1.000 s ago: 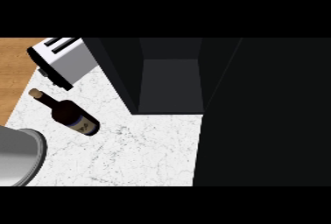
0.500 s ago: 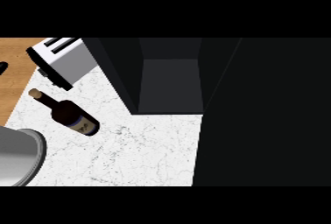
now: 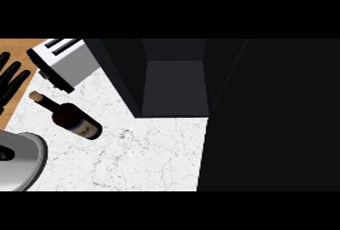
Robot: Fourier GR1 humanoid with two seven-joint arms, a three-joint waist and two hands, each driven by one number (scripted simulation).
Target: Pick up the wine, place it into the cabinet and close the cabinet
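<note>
1. Left hand [image 3: 12, 83] shows at the view's left edge, fingers straight and spread, holding nothing.
2. One wine bottle [image 3: 69, 117] stands upright on the white marble counter [image 3: 146, 152], just right of and below that hand, apart from it.
3. One toaster [image 3: 63, 60] stands above the bottle; one dark cabinet [image 3: 174, 85] stands open.

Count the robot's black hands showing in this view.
1: a black left hand, fingers straight, at the left edge beside the silver toaster. The right hand is out of view.
</note>
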